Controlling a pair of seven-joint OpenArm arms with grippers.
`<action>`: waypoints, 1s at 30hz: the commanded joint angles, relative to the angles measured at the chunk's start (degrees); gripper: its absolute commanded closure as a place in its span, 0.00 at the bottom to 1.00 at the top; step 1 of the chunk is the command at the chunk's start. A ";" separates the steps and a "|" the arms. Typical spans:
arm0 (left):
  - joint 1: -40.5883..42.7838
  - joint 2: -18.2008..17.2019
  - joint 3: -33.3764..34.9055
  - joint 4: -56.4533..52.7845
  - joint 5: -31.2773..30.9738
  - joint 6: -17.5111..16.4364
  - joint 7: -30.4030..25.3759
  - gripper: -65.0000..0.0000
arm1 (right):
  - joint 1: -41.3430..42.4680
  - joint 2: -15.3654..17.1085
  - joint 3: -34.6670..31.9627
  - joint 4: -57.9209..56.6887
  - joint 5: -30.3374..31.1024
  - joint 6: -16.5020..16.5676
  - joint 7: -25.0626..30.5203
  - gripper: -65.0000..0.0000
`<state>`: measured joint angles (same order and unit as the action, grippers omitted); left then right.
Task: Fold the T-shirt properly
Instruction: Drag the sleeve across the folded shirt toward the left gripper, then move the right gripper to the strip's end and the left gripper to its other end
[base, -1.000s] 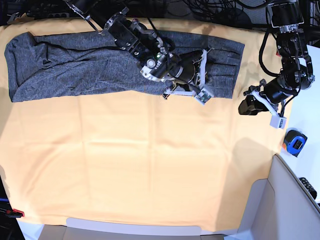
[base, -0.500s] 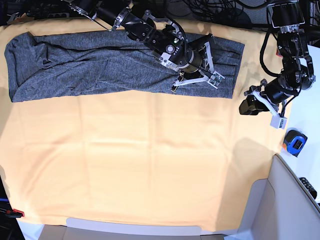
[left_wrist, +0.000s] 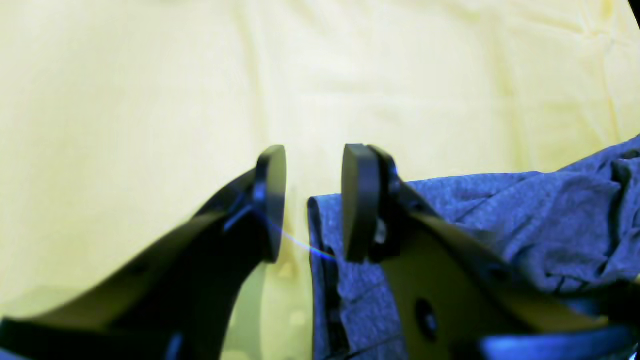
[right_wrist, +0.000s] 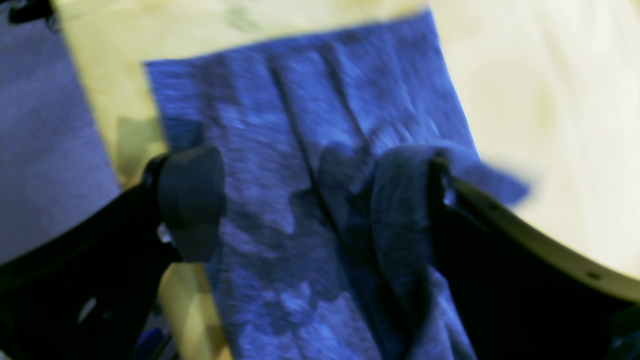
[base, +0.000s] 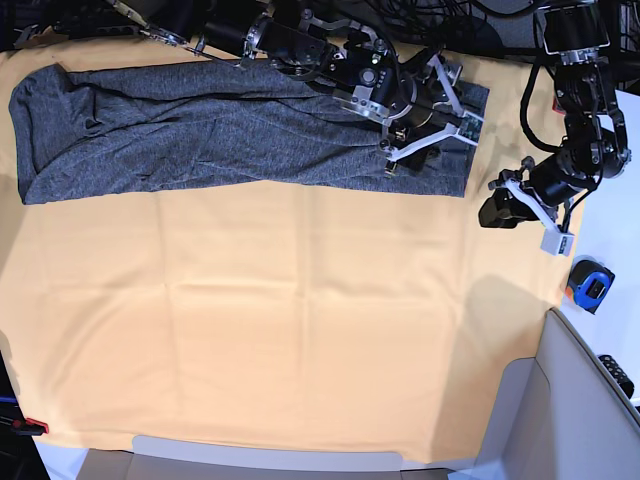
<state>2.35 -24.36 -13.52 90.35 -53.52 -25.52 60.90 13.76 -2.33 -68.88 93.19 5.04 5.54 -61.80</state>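
Right end effector (base: 447, 110), upper centre-right of the base view: jaws spread wide over the shirt's right end. In its wrist view a fold of cloth drapes against one finger (right_wrist: 450, 210), but nothing is pinched between the two. Left end effector (base: 530, 215), at the right edge of the base view: jaws partly open and empty, hovering beside the shirt's right edge; its wrist view shows the gap between the pads (left_wrist: 270, 200) clear, with the shirt's edge behind them.

T-shirt (base: 200, 130): a long, narrow band across the top of the base view, lying on the yellow cloth (base: 300, 330) that covers the bench. Its right end is squarish; its left end is rounded and bunched.

Progress, as judged: the lengthwise folds appear done, since the garment is already reduced to a strip. The crosswise folds, bringing one end over the other, appear still to be made, so the task is perhaps midway.

Appearance: heathered dark-grey knit, soft, with long diagonal wrinkles and parallel creases near the right end.
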 joint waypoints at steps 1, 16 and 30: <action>-0.72 -1.00 -0.42 0.78 -1.03 -0.28 -1.17 0.72 | 1.32 -1.94 -1.23 0.92 0.28 0.13 1.10 0.22; 0.16 -2.32 -0.50 0.78 -1.21 -0.28 1.03 0.72 | 0.26 -3.25 13.89 3.47 -0.07 -0.49 0.92 0.23; 2.27 -2.50 -12.20 -1.51 -15.19 -0.64 19.10 0.67 | -13.10 -4.75 72.79 17.27 15.49 -0.40 1.19 0.23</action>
<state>5.30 -25.89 -25.10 88.36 -66.98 -26.17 80.14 0.10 -7.11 3.64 109.45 20.23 4.82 -61.47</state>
